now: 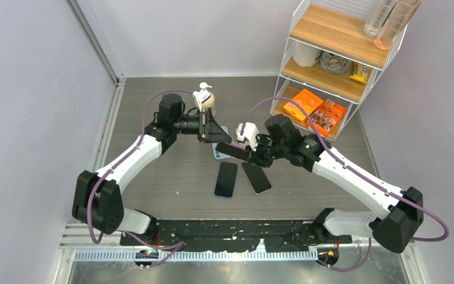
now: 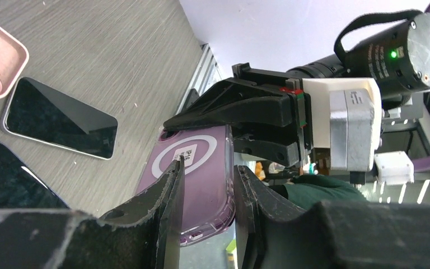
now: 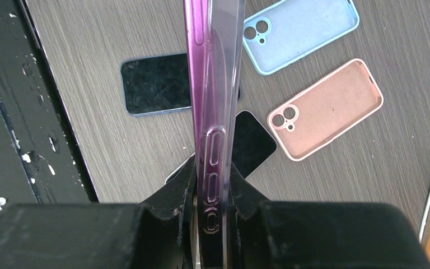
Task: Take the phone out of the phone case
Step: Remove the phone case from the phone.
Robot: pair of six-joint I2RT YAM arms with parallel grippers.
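Observation:
A phone in a clear purple case (image 1: 232,149) is held in the air between both arms. My right gripper (image 1: 254,155) is shut on its lower end; in the right wrist view the case (image 3: 215,84) stands edge-on between the pads, gripper (image 3: 211,162). My left gripper (image 1: 216,137) is at the other end. In the left wrist view its jaws (image 2: 207,165) stand apart: one finger (image 2: 171,190) lies over the case's back (image 2: 201,185), the other (image 2: 246,190) touches its side edge. The right gripper (image 2: 257,129) shows behind.
Two bare phones (image 1: 226,179) (image 1: 256,177) lie on the table under the held one. An empty blue case (image 3: 299,31) and an empty pink case (image 3: 327,106) lie beyond. A soap dispenser (image 1: 206,97) stands behind the left gripper. A wire shelf (image 1: 337,65) stands back right.

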